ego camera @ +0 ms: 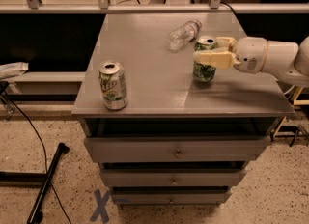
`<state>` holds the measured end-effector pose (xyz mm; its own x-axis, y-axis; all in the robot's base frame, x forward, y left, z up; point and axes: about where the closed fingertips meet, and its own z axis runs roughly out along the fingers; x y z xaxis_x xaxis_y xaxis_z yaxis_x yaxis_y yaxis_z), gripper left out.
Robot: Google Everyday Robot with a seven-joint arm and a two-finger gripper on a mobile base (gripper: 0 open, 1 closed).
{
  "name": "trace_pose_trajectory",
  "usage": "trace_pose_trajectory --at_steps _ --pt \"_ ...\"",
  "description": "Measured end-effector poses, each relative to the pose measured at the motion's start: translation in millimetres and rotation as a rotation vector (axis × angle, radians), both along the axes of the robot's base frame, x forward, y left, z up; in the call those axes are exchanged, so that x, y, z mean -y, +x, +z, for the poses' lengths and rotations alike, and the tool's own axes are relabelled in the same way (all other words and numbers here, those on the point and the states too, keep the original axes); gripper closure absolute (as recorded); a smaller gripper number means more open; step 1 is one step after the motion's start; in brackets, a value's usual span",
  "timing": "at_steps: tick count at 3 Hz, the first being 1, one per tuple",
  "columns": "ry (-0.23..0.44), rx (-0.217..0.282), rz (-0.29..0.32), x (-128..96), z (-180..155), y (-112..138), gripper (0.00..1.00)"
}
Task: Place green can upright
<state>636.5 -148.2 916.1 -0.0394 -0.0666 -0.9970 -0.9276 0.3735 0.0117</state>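
The green can (204, 72) is dark green with a leafy pattern and a silver top. It stands upright at the right of the grey cabinet top (149, 54), its base on or just above the surface. My gripper (207, 49) reaches in from the right and is opening around the can's upper half. One cream finger (212, 58) crosses the can's front and the other sits behind it. The white arm (270, 56) extends off the right edge.
A paler white-and-green can (113, 85) stands upright near the front left corner. A clear plastic bottle (184, 31) lies on its side just behind the green can. Drawers (177, 148) sit below the top. A black stand and cable (46, 184) lie on the floor at left.
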Motion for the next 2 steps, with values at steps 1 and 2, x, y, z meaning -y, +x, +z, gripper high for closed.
trace_pose_trajectory --at_steps 1,2 --pt "0.013 -0.001 -0.002 2 -9 -2 0.05" --pt "0.012 0.009 -0.018 14 -15 -6 0.00"
